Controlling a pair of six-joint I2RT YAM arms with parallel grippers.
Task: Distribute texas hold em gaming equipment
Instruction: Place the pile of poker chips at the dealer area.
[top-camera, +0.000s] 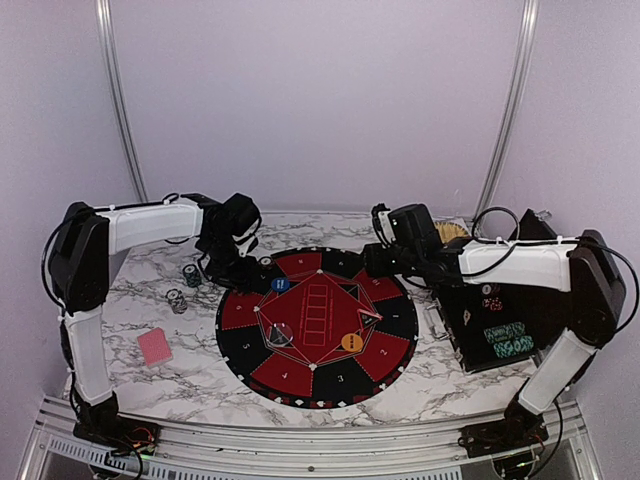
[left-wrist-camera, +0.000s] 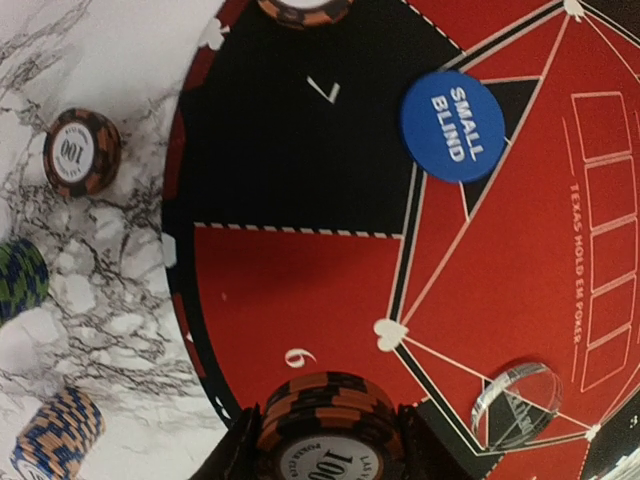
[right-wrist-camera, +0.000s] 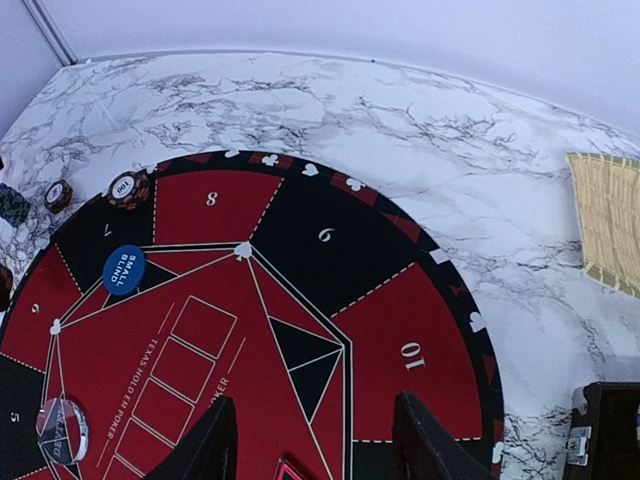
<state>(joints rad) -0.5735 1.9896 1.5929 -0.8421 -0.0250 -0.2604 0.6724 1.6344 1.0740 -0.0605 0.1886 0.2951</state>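
My left gripper (left-wrist-camera: 325, 440) is shut on a short stack of orange-and-black poker chips (left-wrist-camera: 325, 405), held over the red sector marked 6 near the mat's left rim. In the top view that gripper (top-camera: 222, 268) sits at the mat's upper left. One more orange-black stack (left-wrist-camera: 305, 8) stands on the mat's rim, and another (left-wrist-camera: 82, 150) on the marble. The blue small-blind button (left-wrist-camera: 455, 125), the clear button (left-wrist-camera: 515, 405) and the orange button (top-camera: 351, 341) lie on the mat. My right gripper (right-wrist-camera: 315, 450) hangs open over the mat's upper right, holding nothing. A pink-backed card (top-camera: 155, 346) lies on the table at left.
The round black-and-red mat (top-camera: 395, 345) fills the table's middle. A green-blue chip stack (left-wrist-camera: 20, 278) and a blue-orange one (left-wrist-camera: 55, 435) stand on the marble left of it. The black case (top-camera: 540, 305) with chips is at right, a yellow woven piece (right-wrist-camera: 610, 220) behind it.
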